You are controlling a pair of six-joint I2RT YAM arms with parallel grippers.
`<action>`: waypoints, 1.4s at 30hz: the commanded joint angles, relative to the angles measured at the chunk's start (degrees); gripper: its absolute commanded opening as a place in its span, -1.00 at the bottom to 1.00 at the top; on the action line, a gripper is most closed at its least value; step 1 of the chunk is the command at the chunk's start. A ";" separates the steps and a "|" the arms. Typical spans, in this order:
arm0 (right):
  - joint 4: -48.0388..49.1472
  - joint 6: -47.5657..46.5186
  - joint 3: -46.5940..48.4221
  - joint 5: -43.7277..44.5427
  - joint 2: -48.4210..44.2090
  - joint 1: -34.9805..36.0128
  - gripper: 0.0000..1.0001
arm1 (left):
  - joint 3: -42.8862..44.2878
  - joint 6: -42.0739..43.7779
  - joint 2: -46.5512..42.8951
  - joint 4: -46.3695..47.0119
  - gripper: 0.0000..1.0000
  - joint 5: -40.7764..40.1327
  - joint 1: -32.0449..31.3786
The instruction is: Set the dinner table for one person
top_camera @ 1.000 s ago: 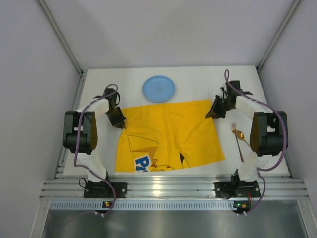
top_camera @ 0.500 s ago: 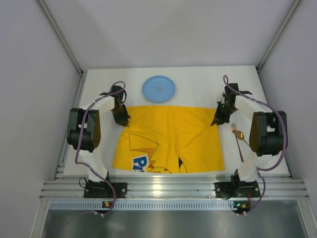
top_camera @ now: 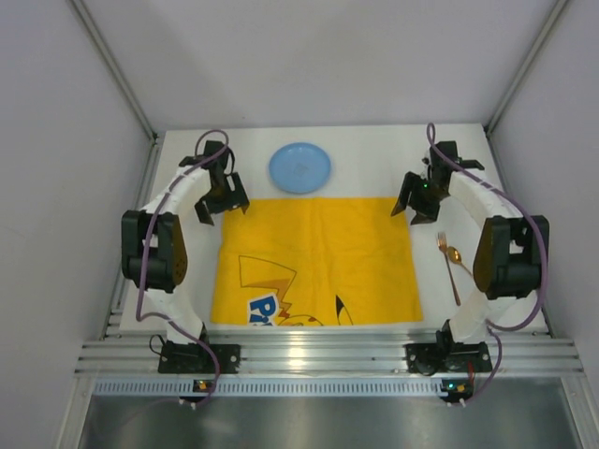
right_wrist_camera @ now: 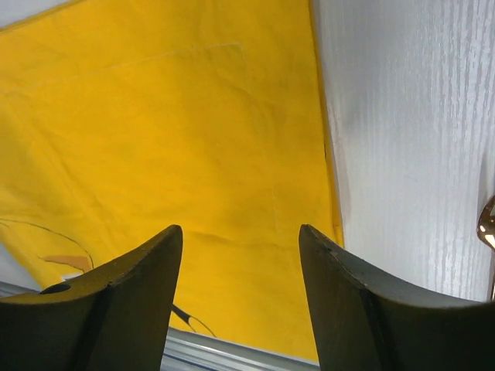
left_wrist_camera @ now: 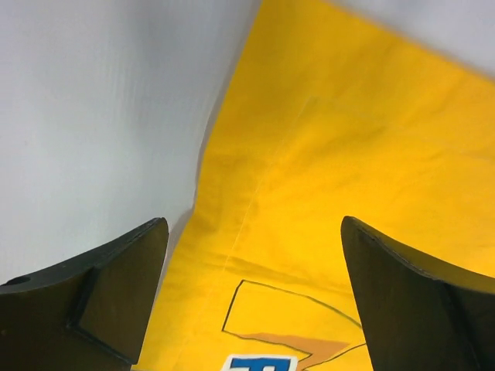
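A yellow cartoon-printed cloth mat lies flat on the white dinner table, its near edge at the table's front. My left gripper hovers open over the mat's far left corner, nothing between its fingers. Over the far right corner my right gripper stands open and empty too. A light blue plate sits just beyond the mat's far edge, between the two arms. A copper fork and spoon lie right of the mat.
Grey side walls close in the table on the left, right and back. An aluminium rail runs along the near edge by the arm bases. A sliver of copper cutlery shows at the right edge of the right wrist view.
Both grippers were shut on the mat's far corners, pulled them outward until the mat lay flat, then opened, let go and lifted off.
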 commanded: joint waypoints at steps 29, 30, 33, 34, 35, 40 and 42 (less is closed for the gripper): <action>-19.50 -0.37 12.84 1.05 -12.71 -4.50 0.34 | 43.26 -6.87 38.49 20.47 -0.29 21.60 -3.96; -19.59 -0.64 13.11 1.05 -12.62 -4.78 0.34 | 43.43 -6.96 38.67 20.21 -0.31 21.69 -3.96; -20.03 -1.25 13.38 0.70 -12.53 -5.57 0.34 | 43.69 -6.96 39.37 20.73 -0.43 22.73 -4.05; -20.03 -1.17 13.29 0.61 -12.53 -5.66 0.33 | 44.04 -7.13 39.72 20.91 -0.56 23.52 -4.05; -20.03 -1.25 12.94 0.26 -12.71 -5.66 0.34 | 44.92 -7.48 40.24 21.17 -0.98 25.10 -4.05; -19.94 -0.73 12.85 -0.27 -13.85 -5.66 0.33 | 45.19 -8.01 35.96 23.71 -1.00 28.62 -4.75; -19.94 -0.64 13.90 0.26 -14.55 -5.66 0.33 | 44.93 -7.49 31.74 23.99 -1.00 29.77 -4.75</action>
